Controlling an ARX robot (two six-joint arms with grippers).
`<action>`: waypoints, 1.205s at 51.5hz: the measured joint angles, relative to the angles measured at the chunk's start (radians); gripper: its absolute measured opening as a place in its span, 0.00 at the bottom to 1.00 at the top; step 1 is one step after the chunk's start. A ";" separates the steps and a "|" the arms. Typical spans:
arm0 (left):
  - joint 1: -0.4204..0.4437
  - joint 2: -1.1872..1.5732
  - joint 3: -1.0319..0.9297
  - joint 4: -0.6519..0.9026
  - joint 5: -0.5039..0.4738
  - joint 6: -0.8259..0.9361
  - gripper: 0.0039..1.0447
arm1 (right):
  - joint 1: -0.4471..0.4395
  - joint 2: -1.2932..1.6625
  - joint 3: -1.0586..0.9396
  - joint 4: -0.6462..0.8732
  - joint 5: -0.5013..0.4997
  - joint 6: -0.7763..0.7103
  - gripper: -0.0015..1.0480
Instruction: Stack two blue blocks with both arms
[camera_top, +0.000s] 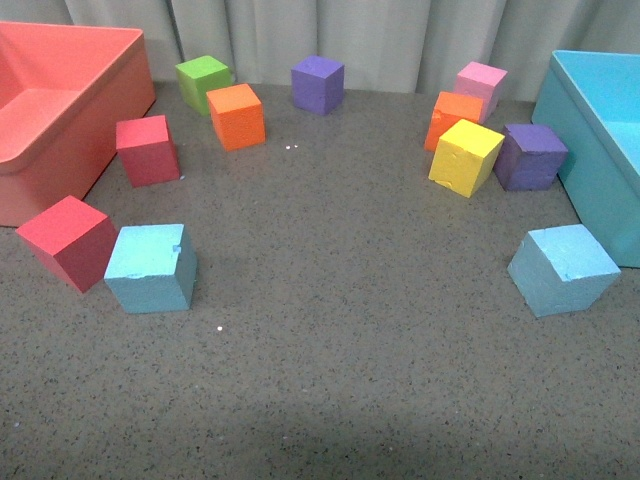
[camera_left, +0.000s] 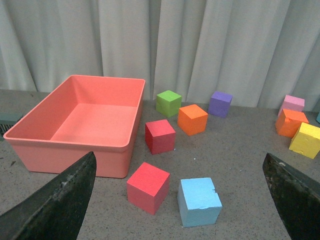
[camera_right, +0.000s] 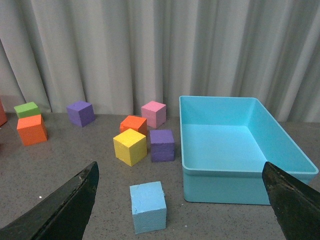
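Observation:
One sky-blue block (camera_top: 150, 267) lies at the front left of the grey table, beside a red cube (camera_top: 67, 241). The other sky-blue block (camera_top: 562, 268) lies at the front right, close to the light-blue bin (camera_top: 597, 130). Neither arm shows in the front view. In the left wrist view my left gripper (camera_left: 182, 200) is open and empty, the left blue block (camera_left: 199, 201) lying between and beyond its fingers (camera_left: 60, 202). In the right wrist view my right gripper (camera_right: 182, 205) is open and empty, with the right blue block (camera_right: 148, 206) on the table ahead of it.
A salmon bin (camera_top: 60, 110) stands at the back left. Red (camera_top: 147, 150), green (camera_top: 203, 82), orange (camera_top: 236, 116) and purple (camera_top: 318, 83) cubes lie behind the left block. Pink (camera_top: 481, 84), orange (camera_top: 452, 115), yellow (camera_top: 465, 157) and purple (camera_top: 529, 156) cubes cluster by the blue bin.

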 joint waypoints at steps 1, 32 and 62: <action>0.000 0.000 0.000 0.000 0.000 0.000 0.94 | 0.000 0.000 0.000 0.000 0.000 0.000 0.91; 0.000 0.000 0.000 0.000 -0.001 0.000 0.94 | 0.036 1.095 0.281 0.306 0.072 -0.099 0.91; 0.000 0.000 0.000 0.000 -0.001 0.000 0.94 | 0.063 1.823 0.757 0.105 -0.031 -0.030 0.91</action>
